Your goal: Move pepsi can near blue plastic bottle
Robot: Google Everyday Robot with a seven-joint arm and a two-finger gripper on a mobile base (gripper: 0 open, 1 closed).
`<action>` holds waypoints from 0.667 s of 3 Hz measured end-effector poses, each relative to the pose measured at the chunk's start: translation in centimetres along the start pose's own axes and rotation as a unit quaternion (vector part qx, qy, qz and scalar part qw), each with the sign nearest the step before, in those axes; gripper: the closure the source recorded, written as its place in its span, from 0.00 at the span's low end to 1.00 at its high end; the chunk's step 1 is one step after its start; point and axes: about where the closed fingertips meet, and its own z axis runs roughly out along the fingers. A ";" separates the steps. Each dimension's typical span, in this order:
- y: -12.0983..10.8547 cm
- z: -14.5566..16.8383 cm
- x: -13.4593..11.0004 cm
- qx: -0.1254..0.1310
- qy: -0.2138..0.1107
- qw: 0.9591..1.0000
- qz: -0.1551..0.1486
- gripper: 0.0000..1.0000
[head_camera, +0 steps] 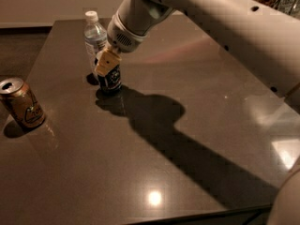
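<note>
Jaws sit near the bench's point(220, 83) far-left corner, just in front of the bottle point(95, 35), open at the standing can's point(112, 81) top. We judge the can light, thin-walled and slick, best held gently across its middle.

I log one dark, glossy table point(197, 93) carrying three upright items: the blue plastic bottle point(95, 36) at back left, the pepsi can point(111, 81) just beside it, and a gold-brown can point(23, 104) well apart near the left edge. The gripper point(107, 63) sits at the pepsi can's top.
</note>
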 end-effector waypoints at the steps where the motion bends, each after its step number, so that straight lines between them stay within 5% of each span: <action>1: 0.1 0.1 -0.1 -0.001 0.000 1.000 -0.001 0.00; 2: 0.1 0.1 -0.1 -0.002 0.000 1.000 -0.001 0.00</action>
